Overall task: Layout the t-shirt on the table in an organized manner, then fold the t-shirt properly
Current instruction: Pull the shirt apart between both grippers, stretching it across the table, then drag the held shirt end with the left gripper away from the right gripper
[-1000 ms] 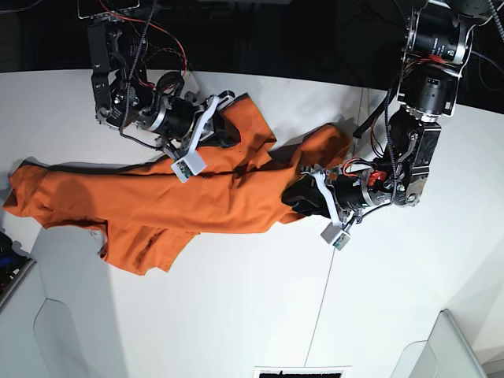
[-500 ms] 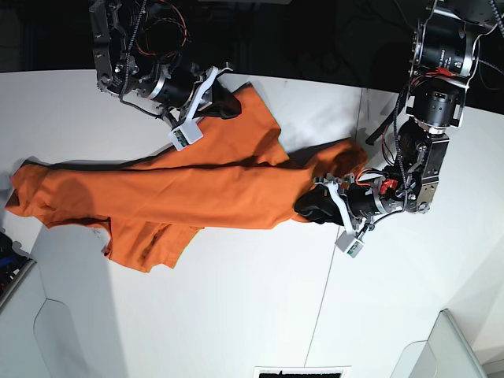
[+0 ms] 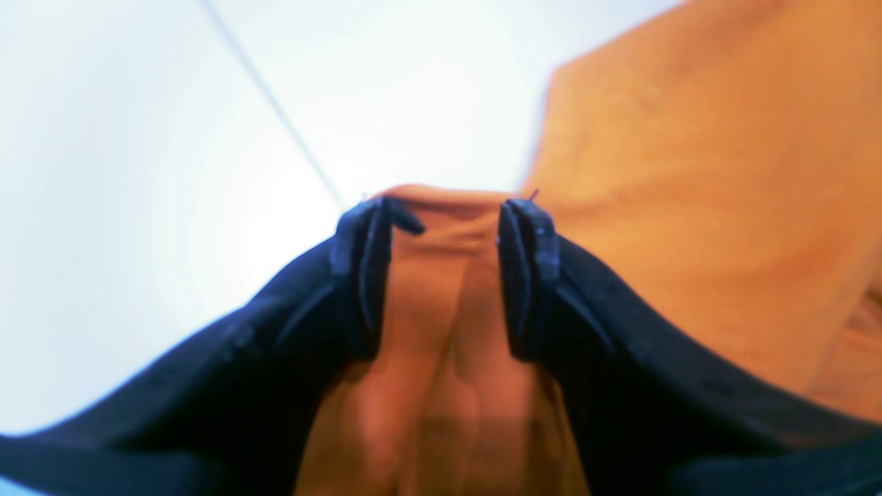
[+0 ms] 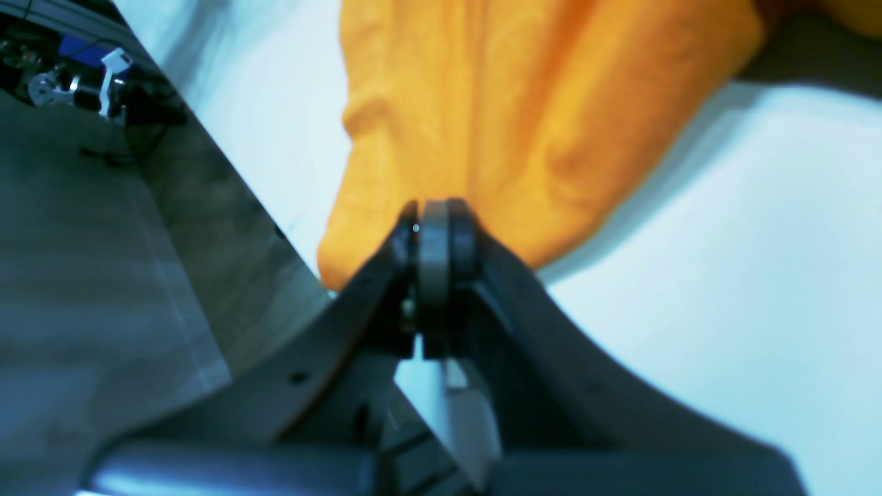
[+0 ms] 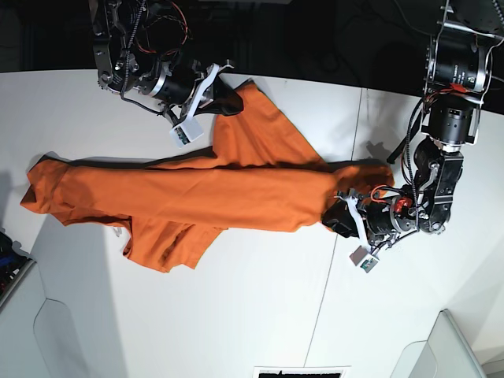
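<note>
The orange t-shirt [image 5: 197, 197] lies stretched in a long crumpled band across the white table [image 5: 236, 315], one sleeve hanging toward the front left. My right gripper [image 5: 227, 96] is at the back left, shut on a raised corner of the cloth. In the right wrist view its pads [image 4: 434, 234] press together at the edge of the t-shirt [image 4: 517, 103]. My left gripper [image 5: 337, 214] sits at the band's right end near the seam. In the left wrist view a bunch of the t-shirt [image 3: 441, 310] fills the gap between the left gripper's [image 3: 444, 213] fingers [image 3: 362, 275].
A thin dark seam [image 5: 327, 268] runs front to back across the table right of centre. Pale grey trays sit at the front right corner [image 5: 453, 346] and front left corner [image 5: 16, 295]. The table's far edge meets a dark background with cables.
My left gripper has drawn its end of the shirt to the right and slightly forward. The right gripper has moved back with its corner. The shirt is pulled longer and has shifted right.
</note>
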You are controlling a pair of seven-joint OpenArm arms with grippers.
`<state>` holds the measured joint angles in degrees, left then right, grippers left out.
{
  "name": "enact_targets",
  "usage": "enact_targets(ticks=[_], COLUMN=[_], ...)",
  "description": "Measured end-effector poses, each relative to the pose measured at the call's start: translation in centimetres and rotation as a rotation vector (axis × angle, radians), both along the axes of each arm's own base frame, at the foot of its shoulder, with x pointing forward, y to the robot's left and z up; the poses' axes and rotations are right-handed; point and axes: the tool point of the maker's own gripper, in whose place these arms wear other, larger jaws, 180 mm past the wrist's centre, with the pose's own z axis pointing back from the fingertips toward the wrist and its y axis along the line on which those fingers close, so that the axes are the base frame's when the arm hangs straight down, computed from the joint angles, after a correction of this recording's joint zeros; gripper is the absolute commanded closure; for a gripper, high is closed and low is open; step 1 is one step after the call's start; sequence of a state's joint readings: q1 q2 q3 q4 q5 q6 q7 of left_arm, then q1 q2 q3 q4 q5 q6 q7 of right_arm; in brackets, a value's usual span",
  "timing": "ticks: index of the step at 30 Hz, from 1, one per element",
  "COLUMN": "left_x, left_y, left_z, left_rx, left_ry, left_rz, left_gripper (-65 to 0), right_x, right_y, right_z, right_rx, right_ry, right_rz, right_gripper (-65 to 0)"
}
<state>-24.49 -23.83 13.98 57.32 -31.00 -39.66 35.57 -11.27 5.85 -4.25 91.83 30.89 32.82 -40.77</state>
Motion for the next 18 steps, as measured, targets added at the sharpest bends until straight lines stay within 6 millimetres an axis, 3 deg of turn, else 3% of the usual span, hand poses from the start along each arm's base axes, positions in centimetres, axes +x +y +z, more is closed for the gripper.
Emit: enact_targets(ticks=[12,18], left_x=[0.2,0.1], left_y=[-0.4,-0.3], left_z=[0.5,0.5], left_rx=[-0.046,-0.043], left_ry=[0.004,0.008], left_rz=[0.014,0.013], left_gripper=[-28.6,-28.6], right_x=[0.1,1.2], right_y=[0.0,0.2], right_z=[0.4,3.2], right_rx=[-0.012,-0.009], right_ry=[-0.018,-0.112], right_rz=[0.01,0.018], right_gripper=[0.0,0.0])
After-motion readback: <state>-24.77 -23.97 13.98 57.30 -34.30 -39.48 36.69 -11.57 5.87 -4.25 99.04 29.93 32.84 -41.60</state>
